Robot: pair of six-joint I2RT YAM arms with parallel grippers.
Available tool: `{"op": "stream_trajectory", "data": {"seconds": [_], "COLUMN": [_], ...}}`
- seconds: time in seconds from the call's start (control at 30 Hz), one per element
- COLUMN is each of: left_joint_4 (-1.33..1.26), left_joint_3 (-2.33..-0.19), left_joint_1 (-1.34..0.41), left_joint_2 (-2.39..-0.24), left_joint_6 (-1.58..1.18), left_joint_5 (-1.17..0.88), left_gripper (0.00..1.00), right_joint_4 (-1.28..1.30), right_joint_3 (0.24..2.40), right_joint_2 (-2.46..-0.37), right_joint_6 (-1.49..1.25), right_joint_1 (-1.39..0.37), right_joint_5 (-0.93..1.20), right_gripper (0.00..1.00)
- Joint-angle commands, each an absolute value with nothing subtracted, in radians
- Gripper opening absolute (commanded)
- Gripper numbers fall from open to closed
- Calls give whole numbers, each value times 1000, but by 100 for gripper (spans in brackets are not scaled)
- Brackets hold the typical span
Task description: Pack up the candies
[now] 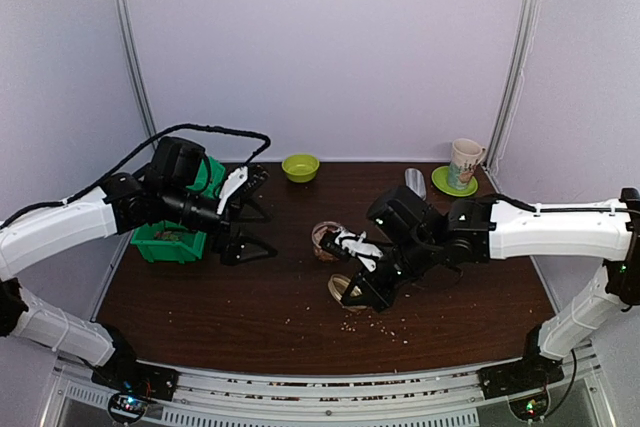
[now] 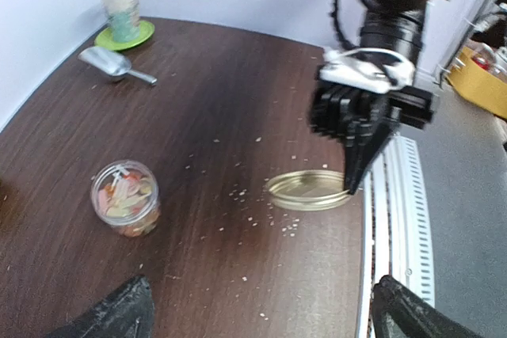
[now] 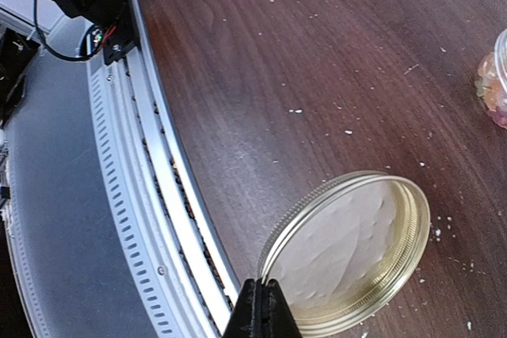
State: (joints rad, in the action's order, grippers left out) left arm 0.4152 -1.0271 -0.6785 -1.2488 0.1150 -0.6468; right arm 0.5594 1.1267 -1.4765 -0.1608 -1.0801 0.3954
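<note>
The candies (image 2: 125, 195) are a jumbled mix of orange, red and pale sweets inside a small clear open jar (image 1: 325, 239) in the middle of the table. The jar's edge also shows in the right wrist view (image 3: 497, 85). A gold metal lid (image 3: 352, 247) is held inside-up above the table near the front rail. It also shows in the top view (image 1: 343, 290) and the left wrist view (image 2: 307, 191). My right gripper (image 3: 261, 312) is shut on the lid's rim. My left gripper (image 1: 262, 213) is open and empty, left of the jar, by the green bin.
A green bin (image 1: 168, 243) sits at the left edge. A green bowl (image 1: 300, 167) stands at the back. A metal scoop (image 1: 415, 182) and a cup on a green saucer (image 1: 463, 165) stand back right. Pale crumbs (image 2: 261, 203) lie below the lid.
</note>
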Motion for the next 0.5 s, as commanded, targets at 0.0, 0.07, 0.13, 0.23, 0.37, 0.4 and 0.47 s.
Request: {"op": "stream_trajectory", "data": {"seconds": [0.0,0.07,0.13,0.23,0.37,0.4,0.47], "left_joint_4": [334,334,334,337,388,405,439], "left_joint_3": [-997,-985,-976,-964,-981,-989,-1009], "left_joint_1": [-725,-740,-761,-790,-839,-852,-878], "left_joint_2": [-1198,-1185,-1177,-1171,-1189,-1199,-1222], "left_joint_6": [294,337,379,431,499,515,539], "left_joint_5": [-805,-826,-831,-822,-777,-763,-747], "left_gripper": [98,97,96,95,93,92,91], "right_joint_4": [499,482,461,433,397,387,363], "right_joint_3": [1106,1100,1094,1089,1085,1084,1083], "right_joint_2": [-1443,-1438,-1434,-1432,-1423,-1416,-1408], "right_joint_6": [-166,-171,-181,-199,-219,-224,-235], "right_joint_1": [-1061,-1054,-1048,-1041,-1038,-1036,-1037], "right_joint_5": [590,652,718,799,889,906,951], "right_gripper": [0,0,0,0,0,0,0]}}
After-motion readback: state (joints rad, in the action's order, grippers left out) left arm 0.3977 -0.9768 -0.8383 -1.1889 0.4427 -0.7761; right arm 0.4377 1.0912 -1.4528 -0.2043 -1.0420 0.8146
